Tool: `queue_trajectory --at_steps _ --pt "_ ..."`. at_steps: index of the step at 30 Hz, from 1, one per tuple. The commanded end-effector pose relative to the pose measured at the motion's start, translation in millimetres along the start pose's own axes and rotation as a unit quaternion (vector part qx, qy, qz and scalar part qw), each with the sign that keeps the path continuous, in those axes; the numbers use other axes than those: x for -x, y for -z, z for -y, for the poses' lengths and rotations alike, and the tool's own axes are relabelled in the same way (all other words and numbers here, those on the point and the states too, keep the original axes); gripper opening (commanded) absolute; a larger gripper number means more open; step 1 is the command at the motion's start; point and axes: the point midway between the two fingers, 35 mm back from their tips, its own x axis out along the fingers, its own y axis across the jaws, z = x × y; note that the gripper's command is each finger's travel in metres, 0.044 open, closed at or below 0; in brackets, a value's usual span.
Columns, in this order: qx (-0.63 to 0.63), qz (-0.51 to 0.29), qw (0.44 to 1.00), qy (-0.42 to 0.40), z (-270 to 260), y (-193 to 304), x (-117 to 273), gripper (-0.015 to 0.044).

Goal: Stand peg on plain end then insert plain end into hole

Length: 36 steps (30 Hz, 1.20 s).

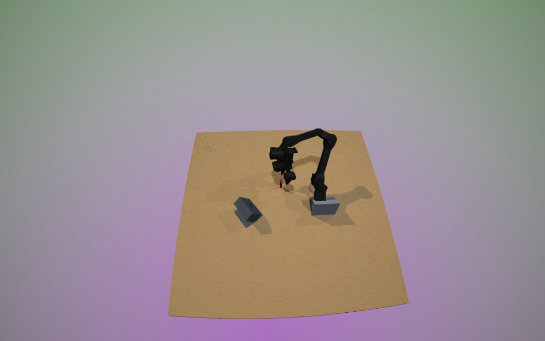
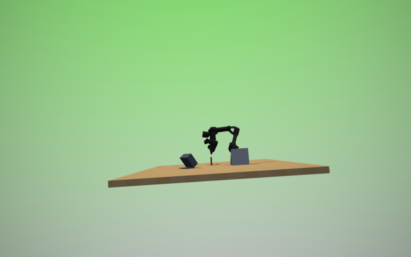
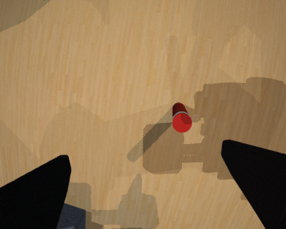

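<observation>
The red peg (image 1: 280,183) (image 2: 211,161) (image 3: 181,122) stands upright on the table, its white band near the top end. My gripper (image 1: 284,178) (image 2: 211,153) (image 3: 148,156) is open and empty, pointing down above the peg. In the wrist view the peg shows right of the middle between the fingers and farther up the picture than the tips; neither finger touches it. The blue-grey sloped panel (image 1: 247,208) (image 2: 189,160) stands left of the peg in the top and exterior views. Its hole (image 1: 250,205) shows as a small dark spot in the top view.
The grey block (image 1: 325,207) (image 2: 239,156) at the arm's base stands right of the peg on the wooden table (image 1: 287,262) (image 2: 156,173). A dark blue-grey corner (image 3: 75,215) shows at the wrist view's lower left. Arm shadows lie around the peg.
</observation>
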Motion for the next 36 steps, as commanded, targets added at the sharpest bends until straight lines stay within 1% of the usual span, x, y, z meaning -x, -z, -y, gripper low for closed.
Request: queue_trajectory --at_steps 1,5,7,17,27,36 --pt "0.014 -0.044 0.997 0.057 6 -7 3 0.044" --pt "0.03 -0.072 0.991 0.11 9 -16 7 0.044" --pt "0.033 -0.076 0.989 0.119 10 -17 8 0.044" --pt "0.035 -0.076 0.989 0.119 10 -17 8 0.044" --pt "0.099 -0.083 0.985 0.114 14 -15 -10 0.044" --pt "0.1 -0.083 0.985 0.114 16 -15 -16 0.044"
